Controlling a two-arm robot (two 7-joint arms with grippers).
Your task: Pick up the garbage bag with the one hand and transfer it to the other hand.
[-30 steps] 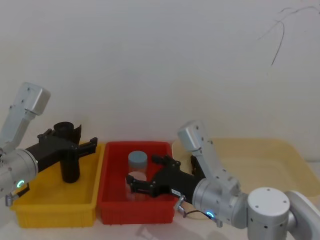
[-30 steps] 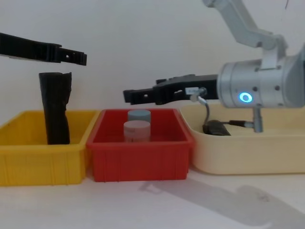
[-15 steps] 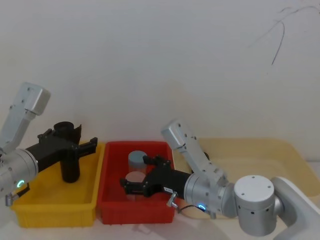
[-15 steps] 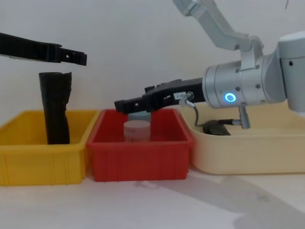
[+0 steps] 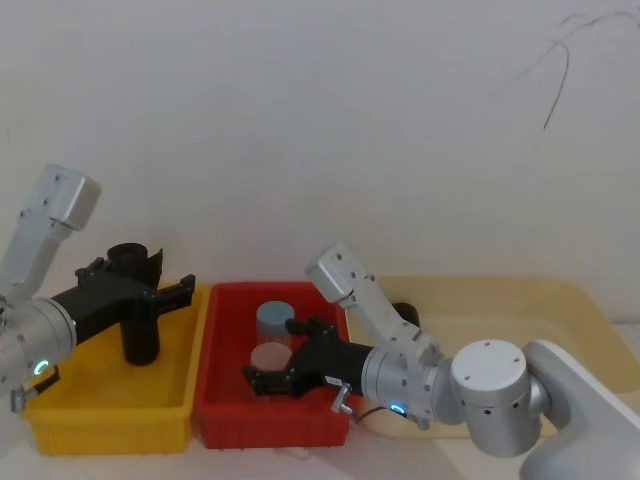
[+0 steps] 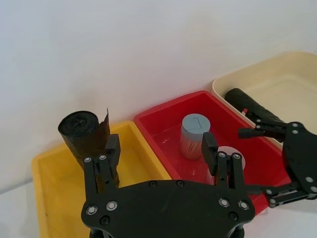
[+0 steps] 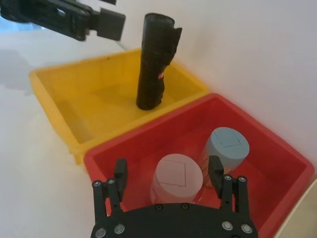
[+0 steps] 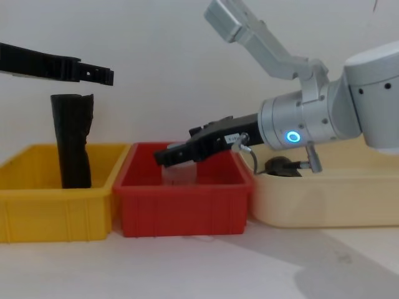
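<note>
The garbage bag, a tall black roll of crinkled film with a loose flap at its top and a small red label midway down its side, stands upright at the far end of the yellow bin, on the left of the scene. The left gripper, on the green-ringed arm, hangs just above the roll's top with its long black fingers spread wide, grasping nothing. To the right, the right gripper, on the blue-ringed arm, reaches low over the red bin, its fingers likewise parted and empty, either side of a pink-lidded jar. A grey-lidded jar stands just beyond. A second black roll lies in the cream tray at far right.
</note>
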